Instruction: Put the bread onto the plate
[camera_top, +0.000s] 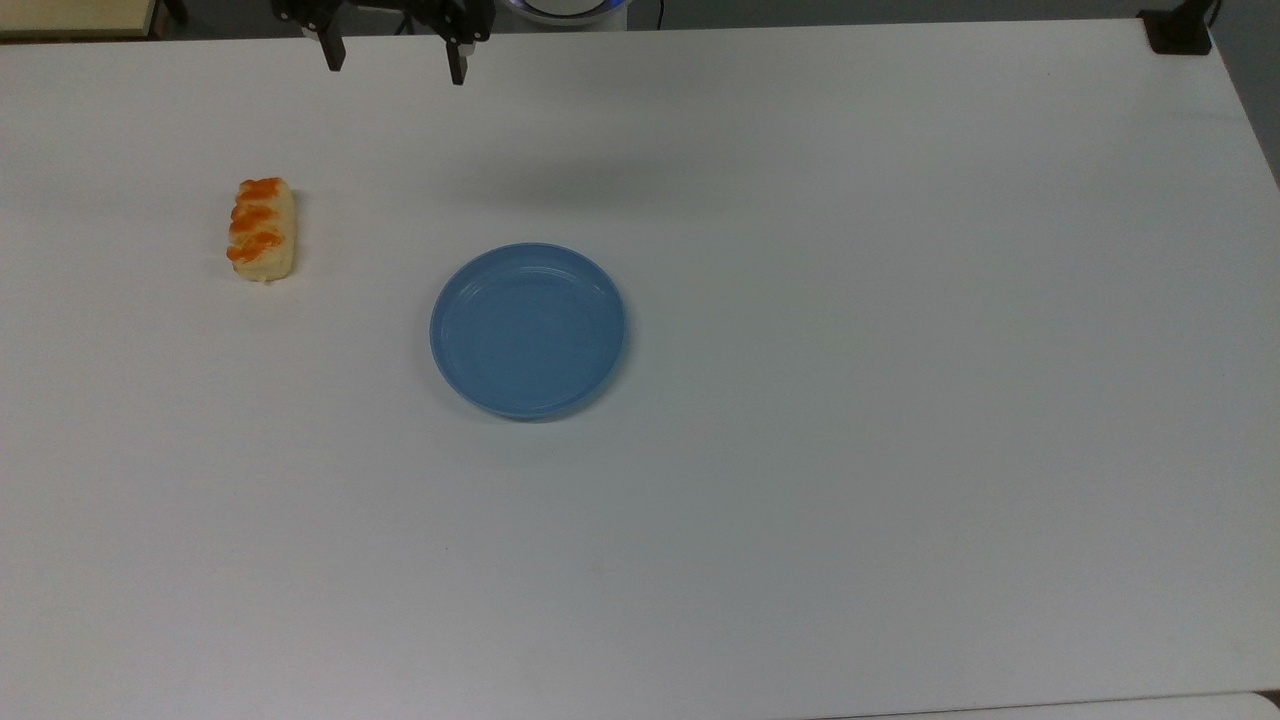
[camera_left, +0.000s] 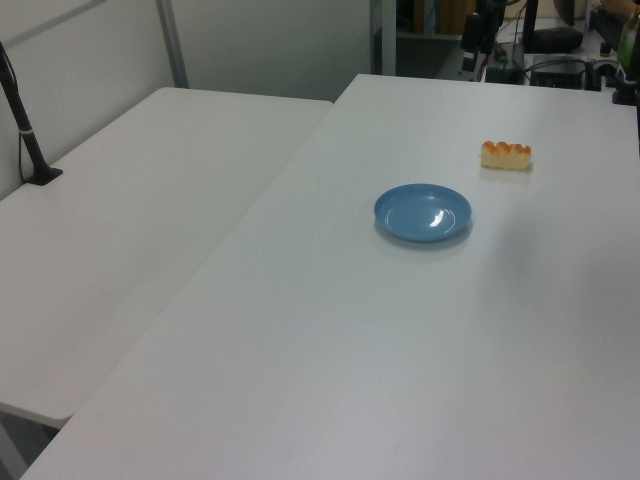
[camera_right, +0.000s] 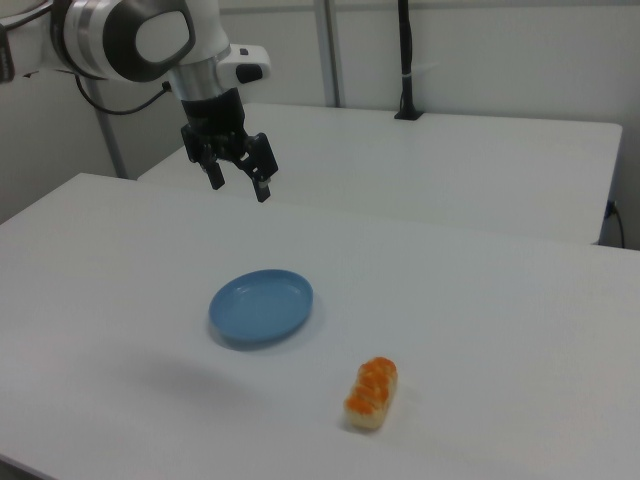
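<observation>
Bread (camera_top: 262, 230) lies well to one side of the spread jaws of the gripper (camera_top: 395, 62), apart from the plate (camera_top: 528, 329); best to descend squarely, straddling its narrow sides.

Inventory, as currently lying and standing in view:
- Bread (camera_top: 262, 230): one roll, lying on the counter (camera_top: 850, 400).
- Plate (camera_top: 528, 329): one, sitting bare.
- Counter: two, standing side by side in the left view.
- Pincer (camera_right: 239, 184): one, hanging with two fingers spread, holding nothing.
- Black post (camera_right: 405, 60): one, standing on the second counter.
</observation>
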